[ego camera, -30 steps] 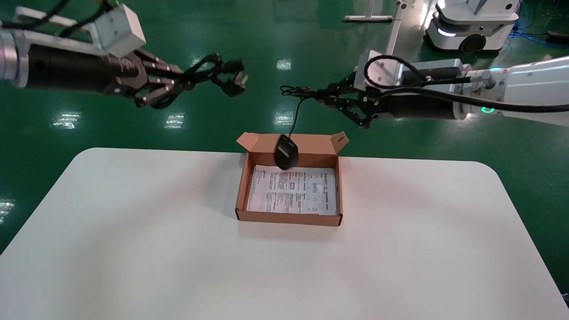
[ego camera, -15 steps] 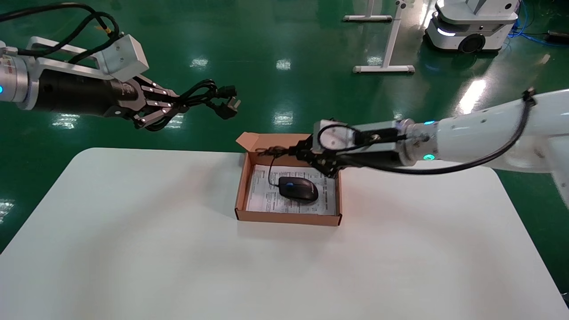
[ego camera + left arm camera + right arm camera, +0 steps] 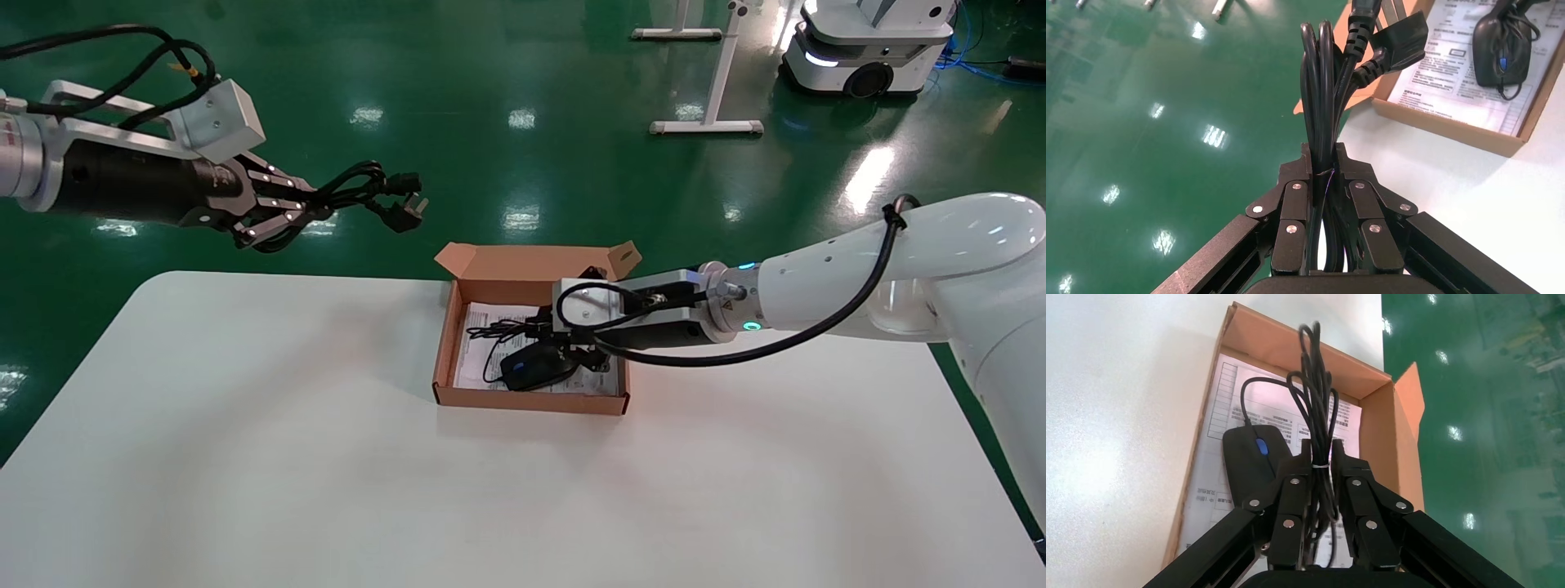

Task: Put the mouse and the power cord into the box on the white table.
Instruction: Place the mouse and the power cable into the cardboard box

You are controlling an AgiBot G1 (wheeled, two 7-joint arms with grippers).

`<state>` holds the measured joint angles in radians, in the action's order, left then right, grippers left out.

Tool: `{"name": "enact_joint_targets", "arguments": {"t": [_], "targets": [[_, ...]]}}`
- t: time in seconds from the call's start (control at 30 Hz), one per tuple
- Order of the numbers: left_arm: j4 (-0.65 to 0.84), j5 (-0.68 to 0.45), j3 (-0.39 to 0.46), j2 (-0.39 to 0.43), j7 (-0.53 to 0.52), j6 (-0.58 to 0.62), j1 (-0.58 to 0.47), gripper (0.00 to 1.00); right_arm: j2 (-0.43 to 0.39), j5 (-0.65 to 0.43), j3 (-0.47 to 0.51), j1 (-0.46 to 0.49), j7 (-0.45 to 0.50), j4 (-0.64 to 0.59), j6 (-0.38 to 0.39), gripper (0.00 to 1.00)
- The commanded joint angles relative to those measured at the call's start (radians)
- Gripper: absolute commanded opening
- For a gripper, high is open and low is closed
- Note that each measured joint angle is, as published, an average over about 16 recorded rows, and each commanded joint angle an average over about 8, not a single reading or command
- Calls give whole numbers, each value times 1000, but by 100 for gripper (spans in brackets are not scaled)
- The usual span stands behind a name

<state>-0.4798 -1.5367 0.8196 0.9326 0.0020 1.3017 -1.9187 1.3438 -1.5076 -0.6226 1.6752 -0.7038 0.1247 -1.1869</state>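
While my right gripper (image 3: 1320,454) pinches the mouse (image 3: 533,367) cable inside the box (image 3: 448,343), my left gripper (image 3: 1324,160) clamps the power cord (image 3: 372,194) far-left, off the white table (image 3: 245,457).

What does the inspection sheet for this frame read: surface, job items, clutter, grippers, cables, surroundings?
Surface: white table, holding only the box.
Job's things: mouse lies in the box on the printed sheet; power cord is in the air, beyond the table's far left edge.
Clutter: nothing seen.
Grippers: right gripper inside the box, shut on the mouse's bundled cable; left gripper shut on the power cord.
Cables: arm cable looped along the right forearm.
Surroundings: green floor, wheeled robot base, white stand.
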Motion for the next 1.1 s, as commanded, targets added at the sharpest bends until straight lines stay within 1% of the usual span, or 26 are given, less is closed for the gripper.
{"name": "enact_joint_targets", "arguments": {"t": [0.03, 0.17, 0.27, 0.37, 0.5, 0.6, 0.73, 0.83, 0.97, 1.0, 1.1], "targets": [[-5, -5, 4, 1, -3, 1, 1, 0, 1, 2, -1, 1, -1, -2, -1, 100], [5, -7, 10, 26, 9, 9, 6, 0, -4, 6, -2, 7, -5, -4, 4, 100], [24, 5, 9, 59, 28, 17, 18, 0, -26, 15, 4, 31, -11, -8, 25, 100], [54, 22, 8, 111, 59, 24, 40, 0, -75, 31, 18, 72, -11, -19, 55, 100], [117, 43, 6, 211, 124, 8, 74, 0, -170, 44, 33, 130, 0, -39, 77, 100], [182, 48, 5, 293, 178, -52, 103, 0, -243, 38, 30, 160, 0, -47, 71, 100], [259, 40, 7, 380, 239, -190, 146, 0, -328, 17, 18, 182, -11, -49, 54, 100], [284, 37, 10, 414, 270, -281, 178, 0, -376, 4, 10, 191, -17, -49, 47, 100], [277, 50, 13, 425, 292, -335, 209, 0, -421, -6, 5, 199, -15, -52, 43, 100], [272, 54, 14, 425, 294, -339, 214, 5, -430, -6, 5, 200, -13, -53, 42, 100], [260, 65, 18, 428, 297, -346, 224, 41, -449, -6, 5, 203, -6, -57, 38, 100]]}}
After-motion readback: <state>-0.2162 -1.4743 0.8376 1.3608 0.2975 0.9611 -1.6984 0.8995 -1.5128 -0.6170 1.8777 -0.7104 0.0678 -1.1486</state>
